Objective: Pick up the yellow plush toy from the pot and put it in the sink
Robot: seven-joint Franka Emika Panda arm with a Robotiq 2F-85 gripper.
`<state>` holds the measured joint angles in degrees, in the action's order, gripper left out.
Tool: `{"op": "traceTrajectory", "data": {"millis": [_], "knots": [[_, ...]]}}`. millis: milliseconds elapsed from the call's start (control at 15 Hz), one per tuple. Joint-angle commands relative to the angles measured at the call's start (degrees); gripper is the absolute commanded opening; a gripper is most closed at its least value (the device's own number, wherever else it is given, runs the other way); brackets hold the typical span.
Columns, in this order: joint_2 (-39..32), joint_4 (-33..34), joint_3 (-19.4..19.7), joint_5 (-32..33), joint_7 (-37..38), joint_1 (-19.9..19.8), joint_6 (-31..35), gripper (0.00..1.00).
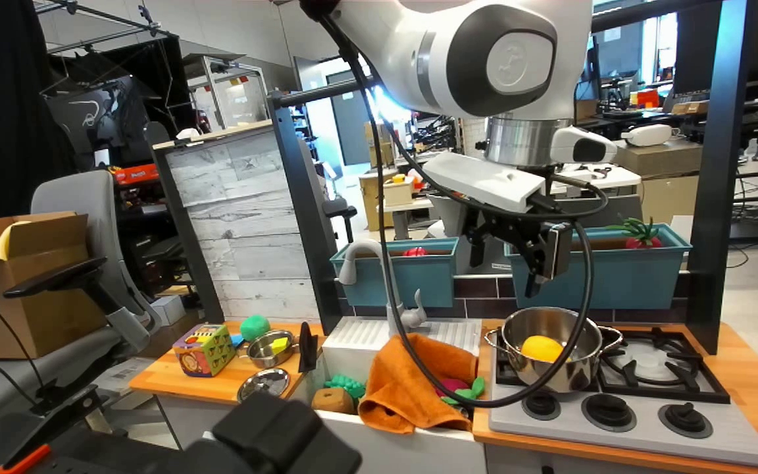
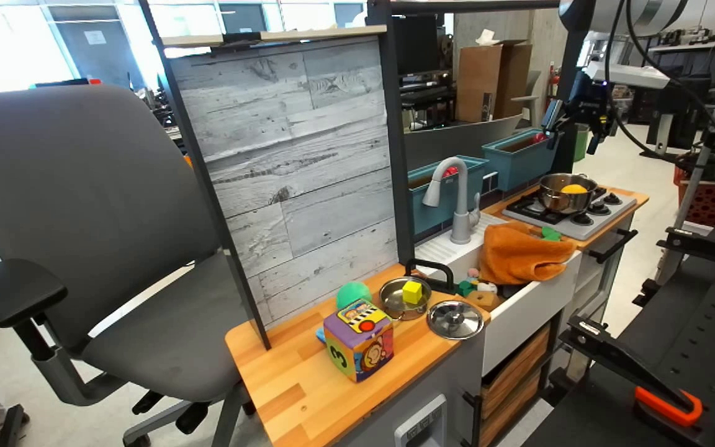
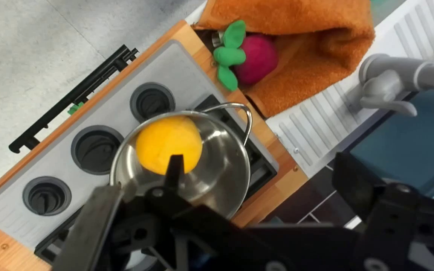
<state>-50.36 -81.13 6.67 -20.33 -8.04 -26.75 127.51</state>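
The yellow plush toy point(image 3: 168, 137) lay inside the steel pot point(image 3: 222, 171) on the stove point(image 3: 181, 75), against or close to the wall on the side of the control knobs point(image 3: 98, 148); contact could not be told. The gripper point(image 1: 504, 273) hung above the pot, fingers spread wide, nothing between them. Pick not yet made.

Handling (judged): toy likely light, soft and compressible, not fragile, its fabric skin giving good friction. Best hold: across the rounded middle, from straight above, with a gentle squeeze. The side by the wall offered little room for a finger. Polished steel looked slick; a bumped rim could shift the pot. Release would be over the sink point(image 2: 525, 323), next to the stove.

Writing: a dark "3" was legible on the toy block point(image 2: 359, 338); its other printing was not. An emblem point(image 1: 509, 62) marked the robot arm point(image 1: 468, 66), without readable letters.
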Motion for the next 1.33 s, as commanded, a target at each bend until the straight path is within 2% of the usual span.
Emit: {"op": "traceTrajectory", "data": {"millis": [0,467,733,800,1000,1267], "knots": [[-6.8,10.6,-0.8,-0.2,3.4,-2.1,-3.1,1.0],[-18.3,24.7,0.0,0.5,8.9,-2.3,-9.3,1.0],[-22.6,31.0,0.2,0.5,11.3,-2.3,-12.4,1.0],[-22.9,31.4,-0.7,1.5,12.2,-2.8,-12.3,1.0],[-24.3,33.7,-0.3,2.5,13.9,-2.8,-12.7,1.0],[-23.2,33.9,1.8,3.9,15.1,-2.2,-15.3,1.0]]}}
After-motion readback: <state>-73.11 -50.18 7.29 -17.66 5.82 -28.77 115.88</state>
